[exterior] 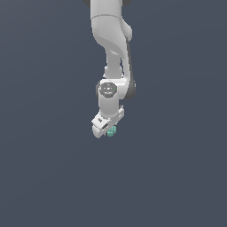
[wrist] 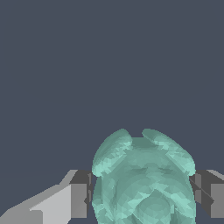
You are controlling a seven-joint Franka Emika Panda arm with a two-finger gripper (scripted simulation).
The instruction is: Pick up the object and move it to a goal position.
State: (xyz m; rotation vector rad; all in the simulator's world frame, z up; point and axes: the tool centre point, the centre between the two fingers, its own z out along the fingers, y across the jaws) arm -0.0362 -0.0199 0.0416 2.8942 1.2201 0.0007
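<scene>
The object point(exterior: 111, 131) is a small teal-green lumpy blob, seen in the exterior view just under the white arm's hand. My gripper point(exterior: 109, 131) is shut on it, and the hand is tilted. In the wrist view the object point(wrist: 143, 179) fills the space between the two grey fingers point(wrist: 81, 197), which press on its two sides. Rounded knobs stick out of its upper part. Most of the fingers is hidden behind the hand in the exterior view.
A plain dark grey surface point(exterior: 44, 177) spreads all around the arm. No other thing shows on it.
</scene>
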